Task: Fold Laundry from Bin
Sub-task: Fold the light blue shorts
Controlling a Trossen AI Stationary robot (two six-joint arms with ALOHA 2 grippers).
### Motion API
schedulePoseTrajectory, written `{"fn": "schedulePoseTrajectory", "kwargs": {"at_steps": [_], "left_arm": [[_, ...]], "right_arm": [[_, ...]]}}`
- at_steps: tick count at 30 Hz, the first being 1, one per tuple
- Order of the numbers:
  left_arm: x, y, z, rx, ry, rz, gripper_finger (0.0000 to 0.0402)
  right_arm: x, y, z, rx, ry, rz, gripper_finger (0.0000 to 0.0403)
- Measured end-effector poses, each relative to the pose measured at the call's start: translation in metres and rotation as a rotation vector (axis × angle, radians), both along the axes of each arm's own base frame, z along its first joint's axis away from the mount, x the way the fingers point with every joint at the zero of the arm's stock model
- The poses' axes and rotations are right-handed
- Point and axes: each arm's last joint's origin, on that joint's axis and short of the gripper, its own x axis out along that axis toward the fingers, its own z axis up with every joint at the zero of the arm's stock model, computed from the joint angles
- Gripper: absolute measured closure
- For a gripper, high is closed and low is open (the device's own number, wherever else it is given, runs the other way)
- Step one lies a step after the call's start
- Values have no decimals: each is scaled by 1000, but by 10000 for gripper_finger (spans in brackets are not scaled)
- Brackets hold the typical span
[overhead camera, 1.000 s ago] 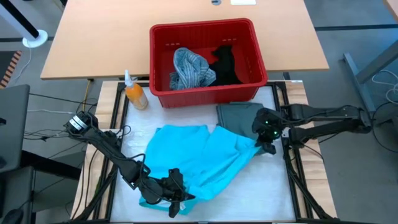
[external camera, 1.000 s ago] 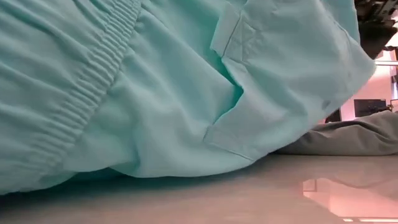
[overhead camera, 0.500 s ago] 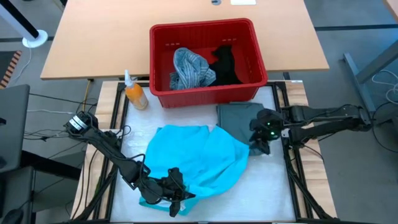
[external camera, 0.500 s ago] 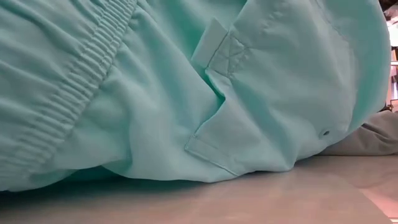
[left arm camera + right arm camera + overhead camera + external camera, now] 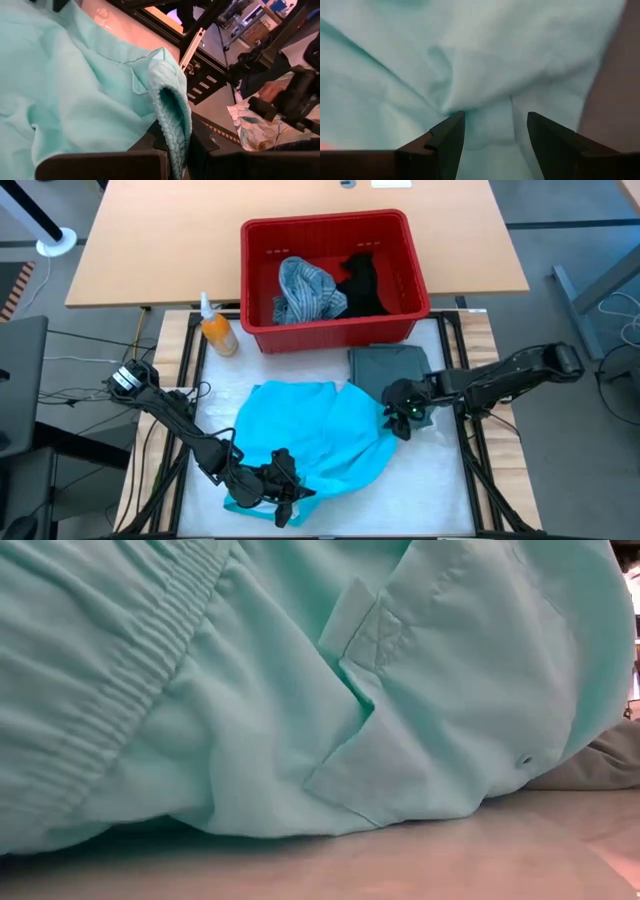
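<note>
The worktop (image 5: 430, 490) carries most of the action; behind it stands the red bin (image 5: 330, 232), with the blue-grey striped shirt (image 5: 302, 288) and the black garment (image 5: 362, 282) inside, not yet dealt with. The grey-green garment (image 5: 388, 366) lies flat just in front of the bin.

The turquoise garment (image 5: 320, 440) spreads over the middle of the worktop. A second ago its right-hand corner stretched out toward the right arm; now that corner has fallen back and the cloth sits in a rounder heap — the right side has been let go.

The left gripper (image 5: 268, 492) is at the garment's near edge, its jaws shut tight on the elastic waistband (image 5: 172, 115), which bulges up between them in the left wrist view. The right gripper (image 5: 400, 412) has moved in to the cloth's right edge, jaws wide apart and holding nothing, with folds of turquoise just ahead of its fingers (image 5: 445, 142).

Judging from this, the right arm is repositioning for a fresh grasp — the fold itself is not made yet. An orange spray bottle (image 5: 216, 328) stands beside the bin.
</note>
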Motion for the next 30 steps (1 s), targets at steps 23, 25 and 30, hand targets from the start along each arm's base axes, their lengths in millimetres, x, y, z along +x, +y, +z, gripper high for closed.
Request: {"fn": "schedulePoseTrajectory", "kwargs": {"at_steps": [23,25,30], "left_arm": [[0,0,-1,9,10,-16,390],[0,0,-1,12,9,-17,390],[0,0,-1,15,9,-19,390]], "right_arm": [[-5,15,-15,5,-76,27,207],[-5,14,-16,-7,-72,0,224],[-2,16,-22,18,-41,-5,270]]}}
